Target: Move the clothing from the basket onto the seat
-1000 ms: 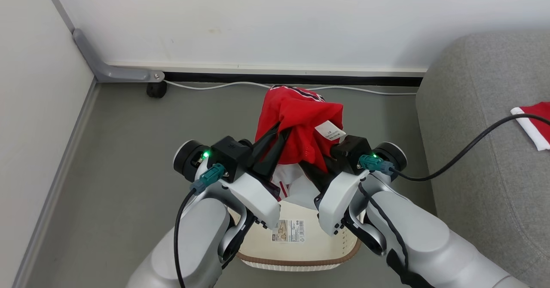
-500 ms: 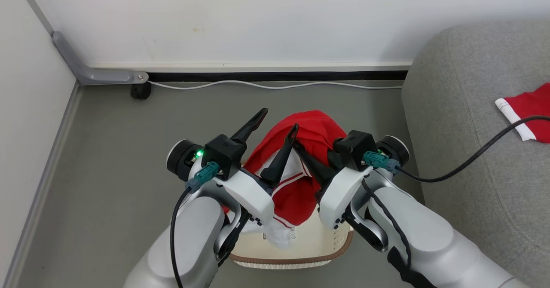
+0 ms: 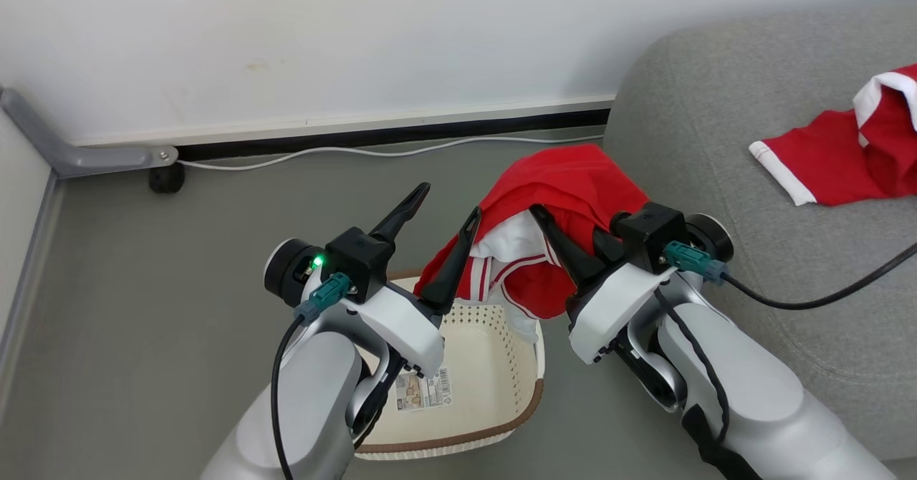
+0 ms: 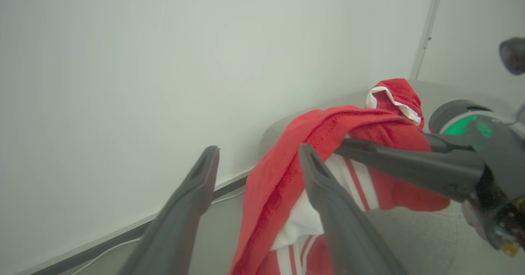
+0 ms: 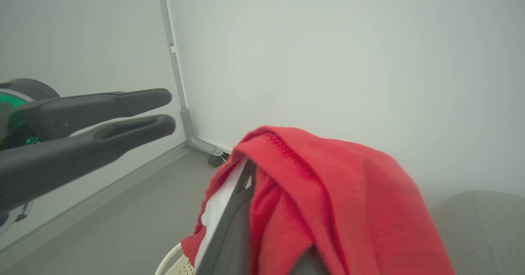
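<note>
Our two pale forearms raised side by side, our left claw [image 3: 448, 203] with its dark fingers spread wide, our right claw [image 3: 544, 221] pinched tight on the clothing [image 3: 573, 179], both pointing forward and up.

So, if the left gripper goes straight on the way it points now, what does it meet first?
Probably the white wall, low down, though some of the red clothing shows nearer between the open fingers of the left gripper. The red clothing hangs close beside one finger and might brush it.
</note>
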